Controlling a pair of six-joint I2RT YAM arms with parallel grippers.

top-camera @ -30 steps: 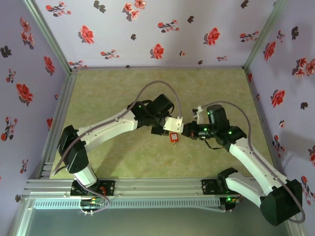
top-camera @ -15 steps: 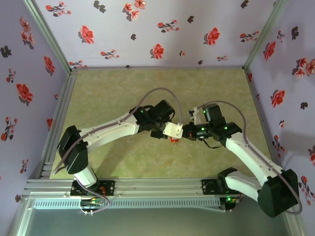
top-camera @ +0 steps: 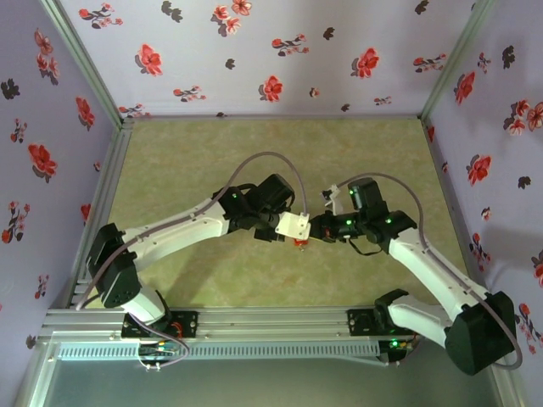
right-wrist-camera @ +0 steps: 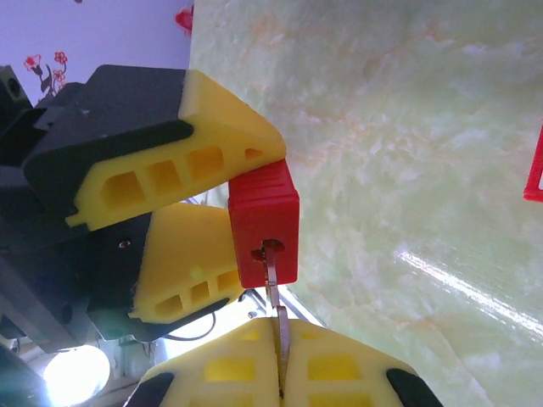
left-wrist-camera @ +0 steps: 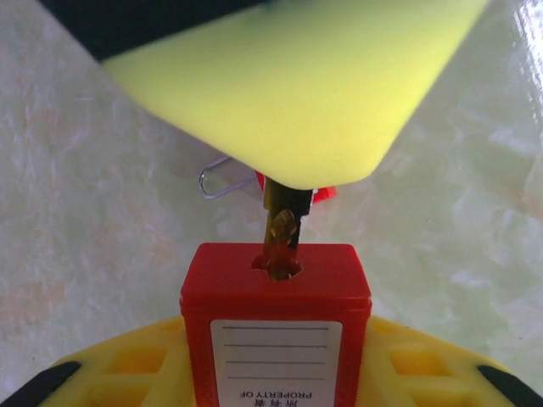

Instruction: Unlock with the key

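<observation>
Red plastic padlock sits mid-frame in the top view; left gripper and right gripper just closed in. Left wrist view: left gripper pinches the padlock bottom-centre, thin metal key now in its keyhole. Right wrist view: right gripper's pressed together on the key, so turning's next, I reckon.

Padlock label: "PROPERTY OF", printed upside down.

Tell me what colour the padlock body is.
The padlock is red, clearest in the left wrist view.
</observation>
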